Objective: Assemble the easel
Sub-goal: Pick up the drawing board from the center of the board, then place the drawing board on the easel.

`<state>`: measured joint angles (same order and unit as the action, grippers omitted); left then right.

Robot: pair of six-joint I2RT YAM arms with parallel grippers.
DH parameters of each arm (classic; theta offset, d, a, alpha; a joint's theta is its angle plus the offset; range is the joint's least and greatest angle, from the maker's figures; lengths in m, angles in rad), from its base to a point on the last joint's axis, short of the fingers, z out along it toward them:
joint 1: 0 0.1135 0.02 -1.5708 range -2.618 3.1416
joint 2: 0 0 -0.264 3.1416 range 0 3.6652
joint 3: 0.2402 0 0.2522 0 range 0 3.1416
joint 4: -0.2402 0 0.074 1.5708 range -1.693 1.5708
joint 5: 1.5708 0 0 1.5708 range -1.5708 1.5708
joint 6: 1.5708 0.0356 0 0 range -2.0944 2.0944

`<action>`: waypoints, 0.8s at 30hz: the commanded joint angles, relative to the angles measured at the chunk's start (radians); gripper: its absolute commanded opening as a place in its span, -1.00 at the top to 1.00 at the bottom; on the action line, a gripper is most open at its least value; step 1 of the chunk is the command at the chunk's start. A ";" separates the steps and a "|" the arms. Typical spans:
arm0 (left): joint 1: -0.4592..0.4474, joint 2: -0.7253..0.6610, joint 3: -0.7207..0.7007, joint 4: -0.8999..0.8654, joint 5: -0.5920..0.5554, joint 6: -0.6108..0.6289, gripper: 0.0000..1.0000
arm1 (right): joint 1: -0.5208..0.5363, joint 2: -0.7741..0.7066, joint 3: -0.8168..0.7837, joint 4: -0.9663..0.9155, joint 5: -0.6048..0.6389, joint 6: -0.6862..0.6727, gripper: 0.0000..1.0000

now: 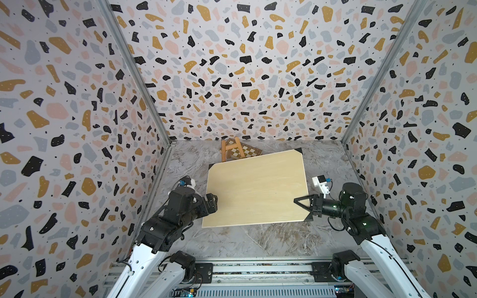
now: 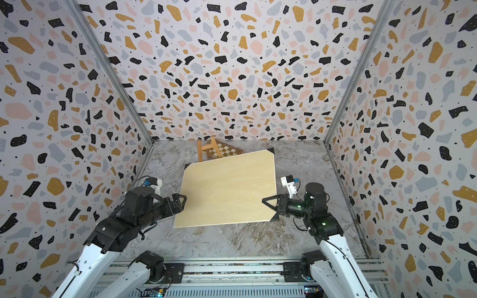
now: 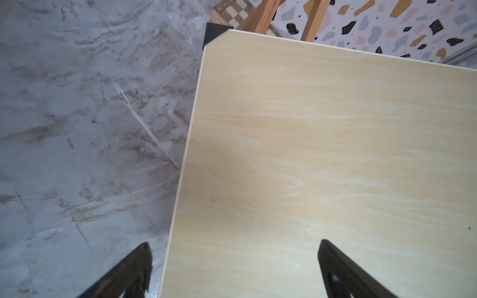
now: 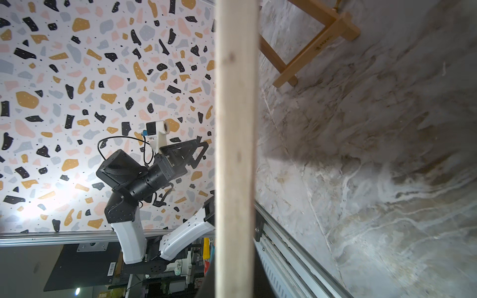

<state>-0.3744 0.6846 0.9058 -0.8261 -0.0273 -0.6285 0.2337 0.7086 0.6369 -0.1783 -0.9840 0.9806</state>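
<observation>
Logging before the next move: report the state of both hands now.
Left hand: open, holding nothing.
Right hand: closed on the edge of the pale board.

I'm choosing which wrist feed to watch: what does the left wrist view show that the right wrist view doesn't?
Only left wrist: the board's flat face, its black corner, the chessboard, the open left gripper straddling the board's edge. Only right wrist: the board edge-on, the left arm from outside, the easel's lower end on the table. Both: board, easel, marble table.
</observation>
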 commanded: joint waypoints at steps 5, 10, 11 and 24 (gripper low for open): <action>0.083 0.066 0.233 -0.009 0.008 0.143 -0.98 | -0.005 0.082 0.291 0.310 -0.113 -0.083 1.00; 0.198 0.139 0.342 0.042 0.139 0.199 -0.98 | -0.022 0.183 0.435 0.309 -0.129 -0.155 1.00; 0.235 0.162 0.365 0.051 0.198 0.208 -0.98 | -0.037 0.205 0.460 0.301 -0.128 -0.165 1.00; 0.672 0.334 0.267 0.488 0.944 0.050 -0.98 | -0.169 0.360 0.537 0.603 -0.213 0.007 1.00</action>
<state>0.2523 0.9867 1.2045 -0.5076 0.6853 -0.5205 0.0742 1.1034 1.0836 0.0910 -1.1183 0.9199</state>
